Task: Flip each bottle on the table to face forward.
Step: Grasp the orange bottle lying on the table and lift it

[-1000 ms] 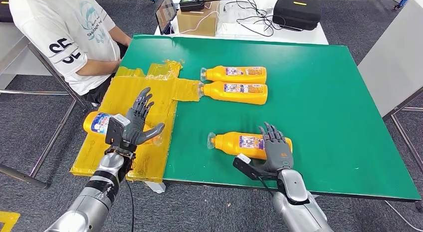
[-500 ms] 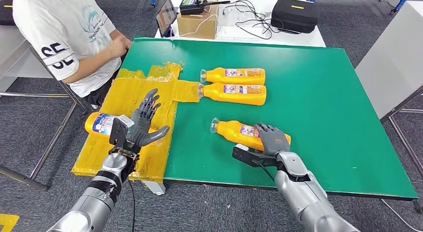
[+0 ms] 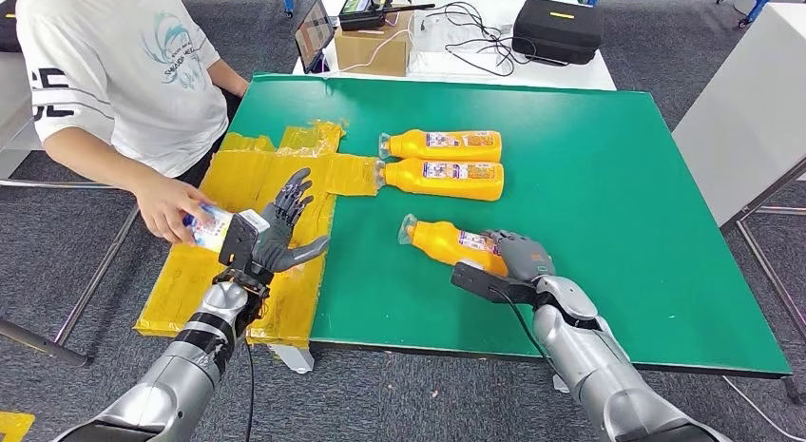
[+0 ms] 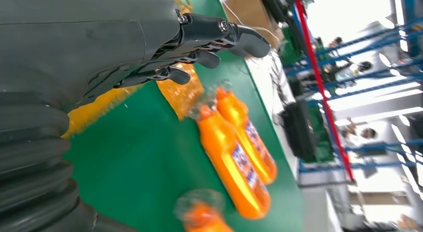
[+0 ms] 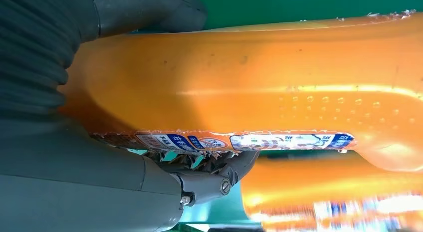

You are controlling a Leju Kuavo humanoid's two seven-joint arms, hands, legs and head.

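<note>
we see the right robot hand wrapped around the base end of an orange bottle near the front of the green surface. the bottle's clear-wrapped cap end points toward the left and slightly away from us, and the body sits at a slant rather than square to the surface edge. from the right wrist view the bottle is on its edge in the grip, its label showing as a thin strip along the side, with the thumb over one face and the darker fingers curled under the other.

farther back on the surface lie two more orange bottles side by side and touching, both with labels up and caps toward the left: the rear bottle and the front bottle of the pair. they are well apart from the held bottle.

our left robot hand hovers over the yellow taped sheet on the left of the surface, fingers spread and holding nothing. just beside it, a person's hand grips a fourth bottle, of which we see mainly the blue and white label. the person wears a white t-shirt and sits at the far left corner.

behind the green surface stands a white table with a cardboard box, cables and a black case.
</note>
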